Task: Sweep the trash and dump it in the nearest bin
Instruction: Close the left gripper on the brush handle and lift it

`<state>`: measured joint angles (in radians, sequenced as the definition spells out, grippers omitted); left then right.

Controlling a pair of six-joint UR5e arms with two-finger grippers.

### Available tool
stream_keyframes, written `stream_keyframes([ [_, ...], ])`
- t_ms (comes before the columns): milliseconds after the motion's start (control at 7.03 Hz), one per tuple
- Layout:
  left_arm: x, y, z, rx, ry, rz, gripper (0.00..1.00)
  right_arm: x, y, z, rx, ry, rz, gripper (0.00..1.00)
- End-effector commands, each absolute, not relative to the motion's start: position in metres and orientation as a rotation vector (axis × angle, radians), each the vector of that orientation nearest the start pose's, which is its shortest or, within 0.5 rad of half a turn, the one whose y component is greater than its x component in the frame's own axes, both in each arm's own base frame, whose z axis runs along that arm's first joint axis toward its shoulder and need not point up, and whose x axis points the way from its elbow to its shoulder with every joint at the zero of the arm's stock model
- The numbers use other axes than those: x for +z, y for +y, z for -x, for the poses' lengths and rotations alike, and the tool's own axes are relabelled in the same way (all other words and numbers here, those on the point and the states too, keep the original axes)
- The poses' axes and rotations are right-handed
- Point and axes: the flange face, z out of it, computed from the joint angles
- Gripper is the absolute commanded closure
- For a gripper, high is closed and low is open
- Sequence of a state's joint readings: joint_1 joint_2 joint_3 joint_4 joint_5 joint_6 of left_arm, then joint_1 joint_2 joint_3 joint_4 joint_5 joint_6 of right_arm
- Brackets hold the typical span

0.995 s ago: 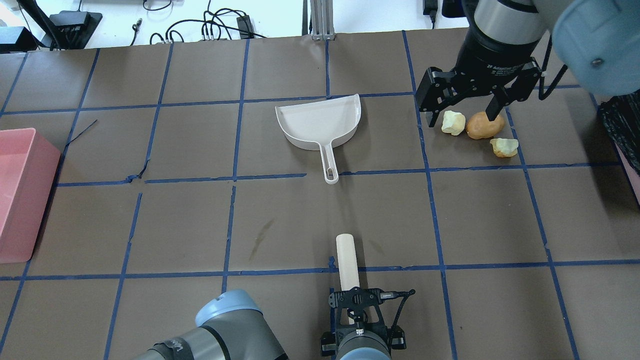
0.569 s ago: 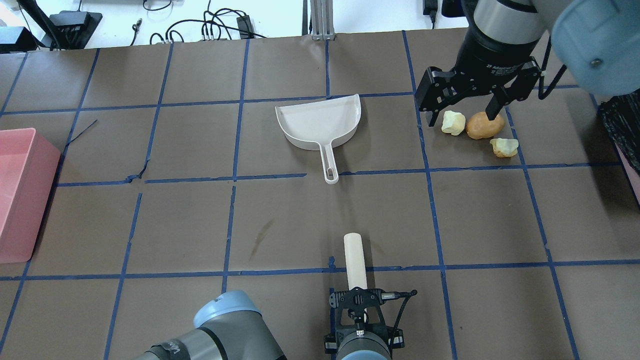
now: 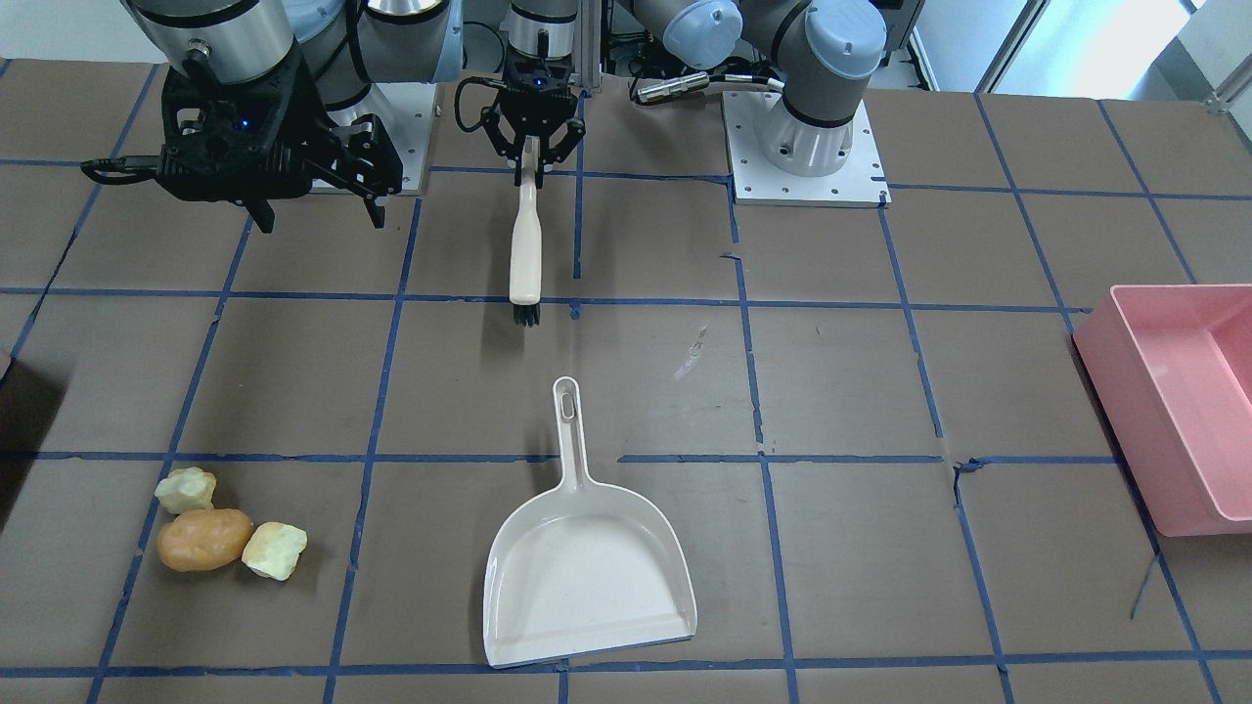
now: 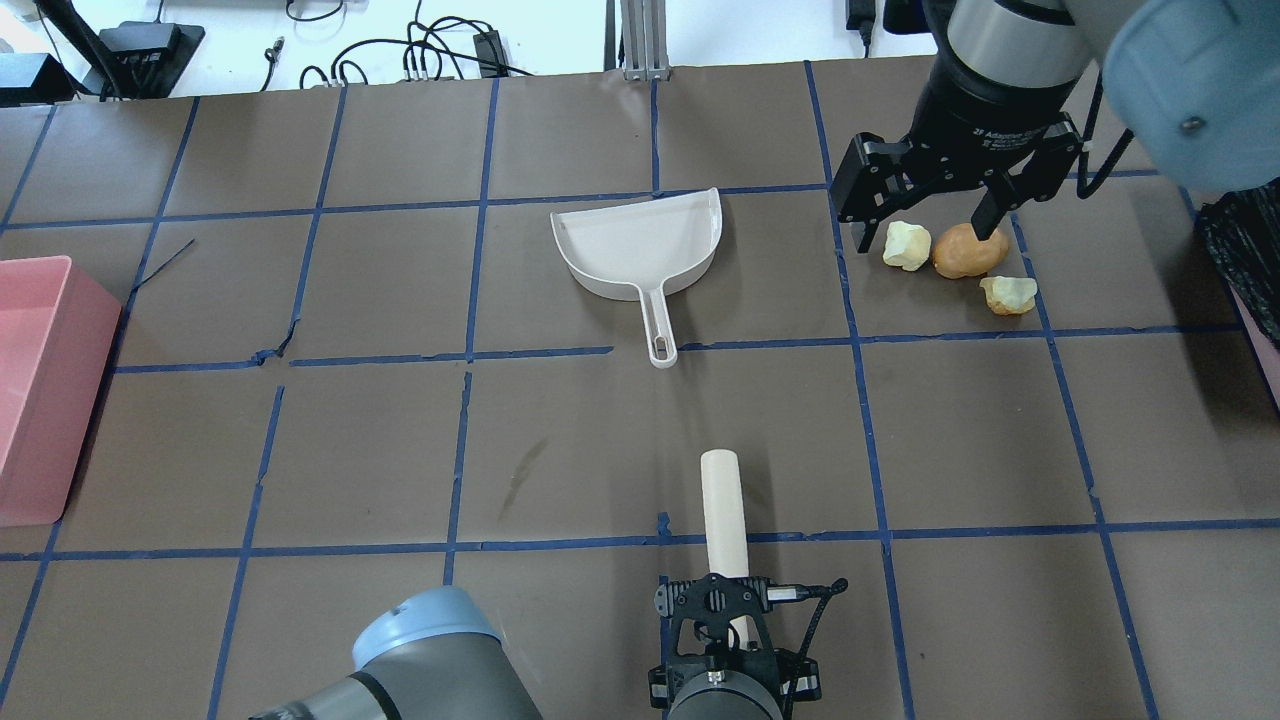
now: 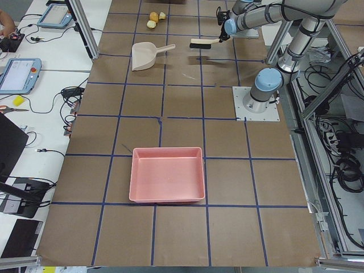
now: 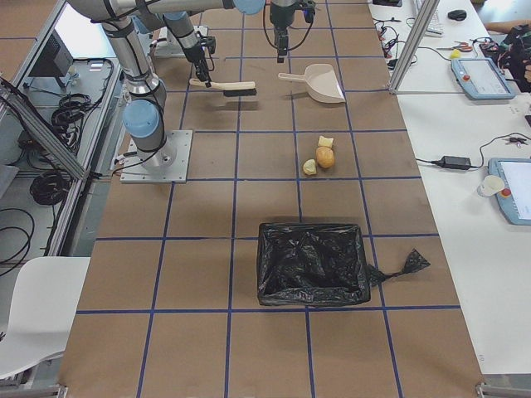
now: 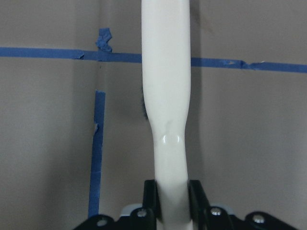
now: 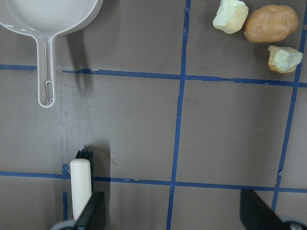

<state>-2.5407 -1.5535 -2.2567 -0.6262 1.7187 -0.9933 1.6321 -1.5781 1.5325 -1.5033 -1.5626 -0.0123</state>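
The trash lies together at the far right: an orange-brown lump and two pale yellow-green chunks. My right gripper hangs open and empty, high above the table; its wrist view shows the lump far below. The white dustpan lies flat mid-table, with its handle towards me. My left gripper is shut on the cream handle of a brush. It holds the brush level above the table, with the black bristles at the far end pointing down.
A pink bin stands at the table's left edge. A bin lined with a black bag stands beyond the trash towards the right end. Blue tape lines grid the brown table.
My left gripper and the brush have shifted slightly right, and the brush's far end has moved forward. The right gripper has barely moved.
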Motion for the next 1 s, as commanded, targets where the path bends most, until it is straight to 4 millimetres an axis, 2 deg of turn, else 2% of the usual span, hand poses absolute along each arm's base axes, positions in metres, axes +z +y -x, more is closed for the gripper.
stream_keyframes([
  [0,0.341,-0.138,0.411,-0.434,3.248,0.068,1.00,0.504,-0.477,-0.164,0.027,3.129,0.117,0.00],
  [284,0.426,-0.151,0.422,-0.371,3.214,-0.007,1.00,0.504,-0.478,-0.164,0.022,3.126,0.117,0.00],
  [426,0.460,-0.170,0.416,-0.317,3.168,-0.044,1.00,0.501,-0.476,-0.166,0.030,3.118,0.119,0.00],
  [569,0.488,-0.200,0.402,-0.303,3.160,-0.068,1.00,0.493,-0.475,-0.167,0.041,3.117,0.119,0.00],
  [711,0.497,-0.234,0.376,-0.322,3.148,-0.122,1.00,0.488,-0.477,-0.168,0.009,3.112,0.122,0.00],
  [853,0.498,-0.270,0.349,-0.325,3.127,-0.150,1.00,0.474,-0.476,-0.170,-0.008,3.110,0.129,0.00],
])
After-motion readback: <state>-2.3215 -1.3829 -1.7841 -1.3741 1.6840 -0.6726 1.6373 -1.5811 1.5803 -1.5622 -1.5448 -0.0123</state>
